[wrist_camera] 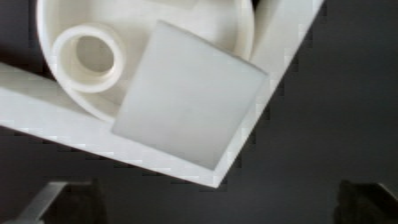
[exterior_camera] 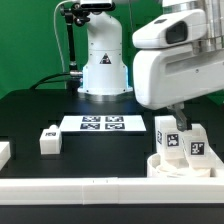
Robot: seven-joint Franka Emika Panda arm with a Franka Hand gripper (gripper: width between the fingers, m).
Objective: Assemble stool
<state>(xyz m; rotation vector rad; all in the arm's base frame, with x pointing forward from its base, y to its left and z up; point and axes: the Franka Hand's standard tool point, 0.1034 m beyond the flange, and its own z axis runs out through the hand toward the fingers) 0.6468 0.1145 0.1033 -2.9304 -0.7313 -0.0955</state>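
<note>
Two white tagged legs (exterior_camera: pixel 168 140) lean, long axes tilted, in the round seat (exterior_camera: pixel 190 168) at the exterior view's right. A third leg (exterior_camera: pixel 47 140) stands well apart on the desk (exterior_camera: pixel 100 150). My tool (wrist_camera: pixel 210 203) hangs open and empty.

The arm (exterior_camera: pixel 175 55) runs off the exterior view's top and right. A white part (exterior_camera: pixel 4 152) is cut at that view's left edge. In the wrist view the seat (wrist_camera: pixel 178 20) is cropped and blurred, and the gripper (wrist_camera: pixel 210 205) is just two dark blurs.

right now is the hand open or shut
Open. In the wrist view the hand's two fingers stand wide apart, with only dark table between them, holding nothing.
</note>
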